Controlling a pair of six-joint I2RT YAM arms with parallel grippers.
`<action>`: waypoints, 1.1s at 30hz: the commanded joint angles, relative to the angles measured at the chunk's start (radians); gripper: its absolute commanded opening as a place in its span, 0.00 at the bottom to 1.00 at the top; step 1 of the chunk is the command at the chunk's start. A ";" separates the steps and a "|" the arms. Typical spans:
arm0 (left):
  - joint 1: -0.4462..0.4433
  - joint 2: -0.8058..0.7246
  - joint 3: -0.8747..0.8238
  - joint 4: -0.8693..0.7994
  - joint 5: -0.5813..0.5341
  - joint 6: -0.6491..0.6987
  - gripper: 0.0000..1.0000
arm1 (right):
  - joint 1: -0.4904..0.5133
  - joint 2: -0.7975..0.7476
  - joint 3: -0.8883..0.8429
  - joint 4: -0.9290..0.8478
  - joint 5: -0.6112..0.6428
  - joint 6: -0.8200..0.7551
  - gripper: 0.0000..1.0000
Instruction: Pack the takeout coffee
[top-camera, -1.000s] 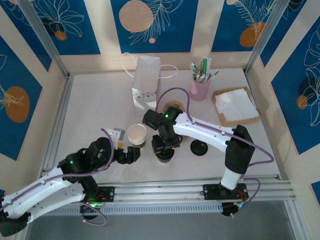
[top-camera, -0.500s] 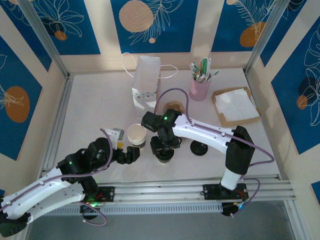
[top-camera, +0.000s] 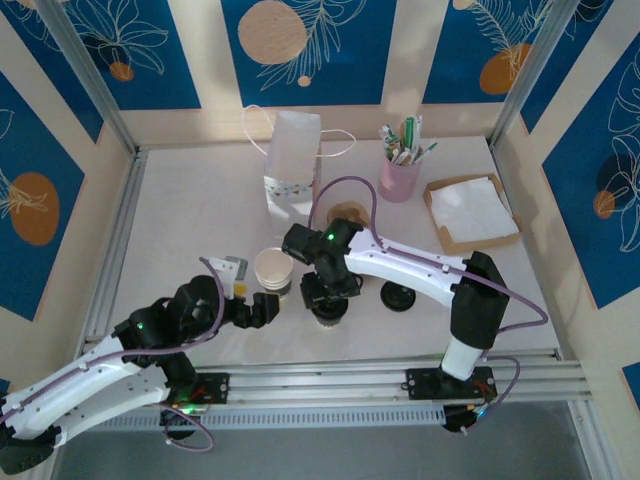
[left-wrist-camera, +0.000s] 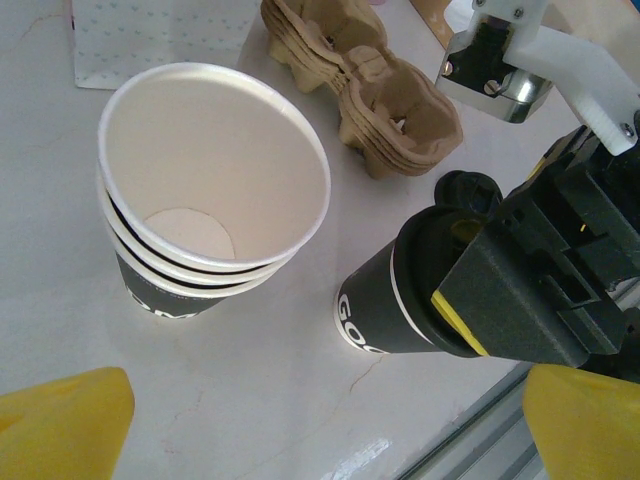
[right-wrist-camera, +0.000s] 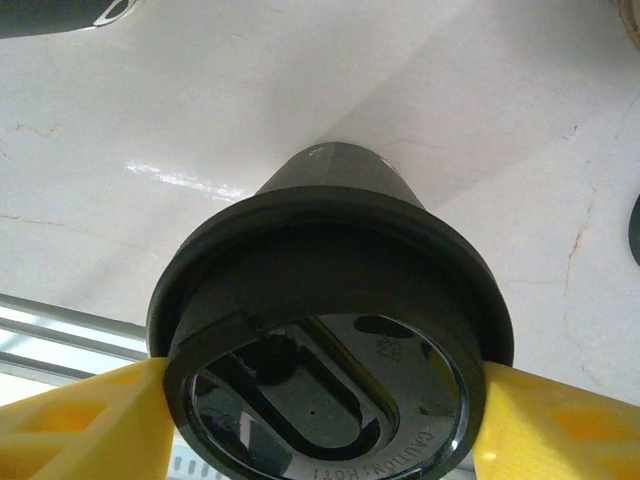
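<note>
The left arm (top-camera: 85, 383) and the right arm (top-camera: 410, 262) both have glossy white shells on their long links and chunky black housings at the joints. A small green light (top-camera: 330, 233) glows on a black joint block of each arm. Thin lilac cables (top-camera: 345, 185) run along the outside of both. The left gripper (top-camera: 265, 305) and the right gripper (top-camera: 327, 303) have boxy black bodies and bright yellow fingers (right-wrist-camera: 60, 430). Seen from the left wrist, the right gripper has a white bracket (left-wrist-camera: 565, 62), silver screws (left-wrist-camera: 487, 88) and a thin yellow strip (left-wrist-camera: 455, 312).

The coffee cup (right-wrist-camera: 338, 185) is matt paper, its lid (right-wrist-camera: 320, 265) glossy black plastic; the surface (right-wrist-camera: 120, 90) is smooth and faintly shiny.
</note>
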 joint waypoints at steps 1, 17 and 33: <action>0.008 -0.008 -0.004 0.006 -0.006 0.002 1.00 | 0.021 0.096 -0.093 -0.037 -0.026 0.019 0.70; 0.008 -0.003 0.001 0.016 0.000 0.002 1.00 | 0.022 0.002 0.040 -0.078 -0.037 -0.002 0.76; 0.008 0.014 0.020 0.015 0.004 0.006 1.00 | 0.024 -0.046 0.053 -0.087 -0.034 -0.005 0.84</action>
